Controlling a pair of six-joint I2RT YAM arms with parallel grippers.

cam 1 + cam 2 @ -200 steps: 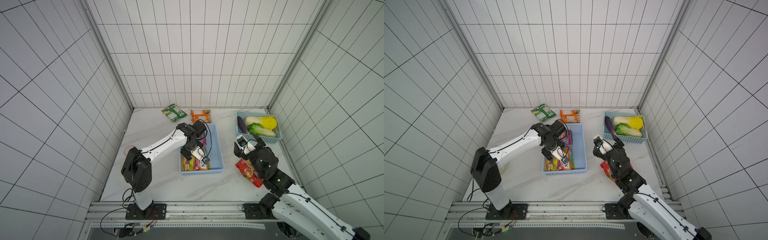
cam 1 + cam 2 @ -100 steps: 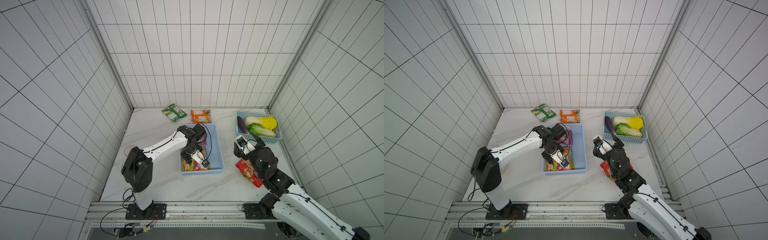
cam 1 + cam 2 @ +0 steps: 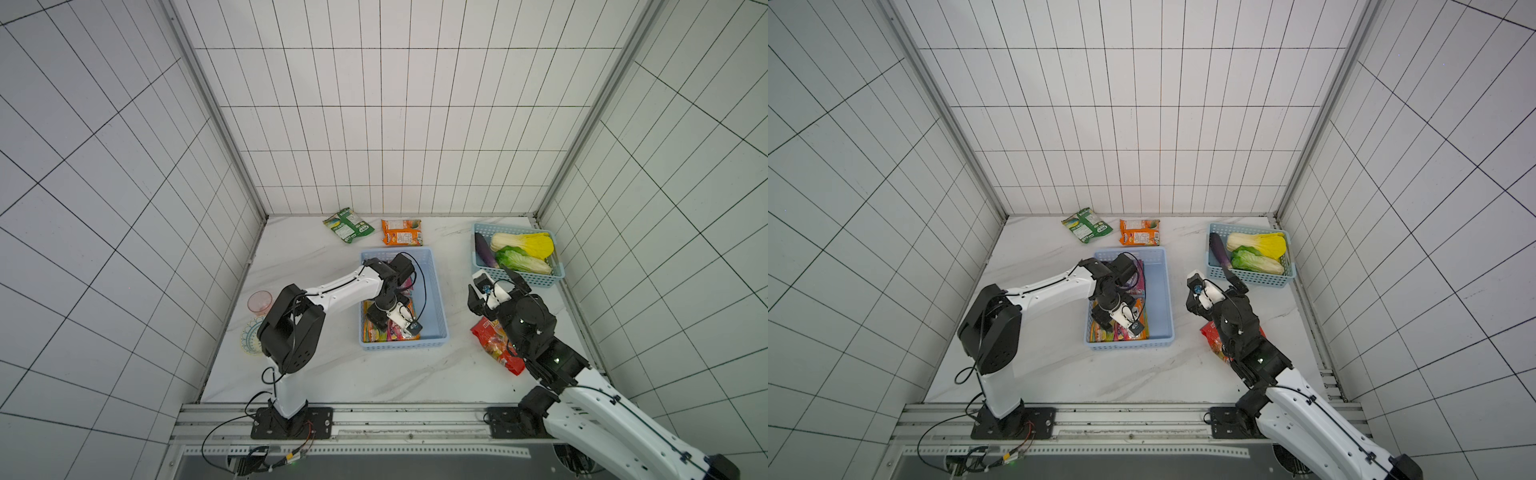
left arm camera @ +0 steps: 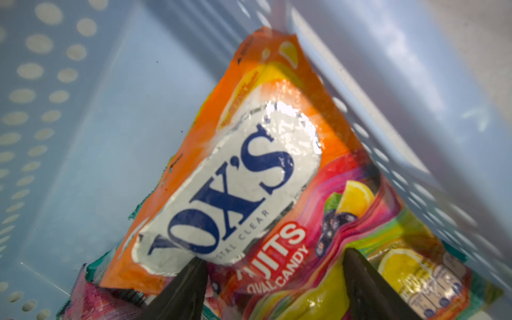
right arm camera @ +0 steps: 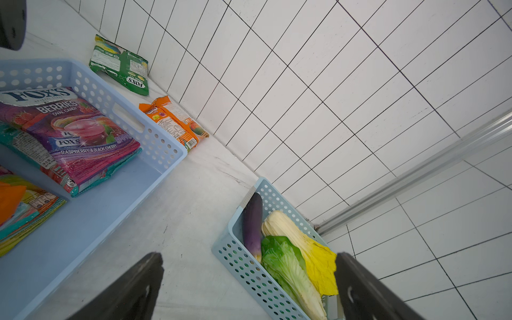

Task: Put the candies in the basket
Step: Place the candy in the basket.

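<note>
The basket (image 3: 439, 291) (image 3: 1163, 286) is the pale blue perforated tray at mid-table. In it lie an orange FOX'S fruit candies bag (image 4: 249, 166) (image 3: 390, 332) and a purple berries bag (image 5: 72, 130) on top of teal ones. My left gripper (image 3: 380, 324) (image 4: 274, 256) hangs open just over the orange bag, its fingers wide apart. A green bag (image 3: 347, 224) (image 5: 120, 65) and an orange bag (image 3: 402, 232) (image 5: 173, 122) lie by the back wall. A red bag (image 3: 496, 347) (image 3: 1214, 340) lies under my right arm. My right gripper (image 3: 492, 286) (image 5: 249, 257) is open and holds nothing.
A smaller teal-blue basket (image 3: 519, 283) with two cabbages and an eggplant stands at the back right, just beyond my right gripper. A pink cup (image 3: 259, 301) and a patterned plate (image 3: 251, 340) sit by the left wall. Tiled walls close in three sides.
My left gripper has moved toward the near end of the basket, down over the orange bag. The right arm has not moved.
</note>
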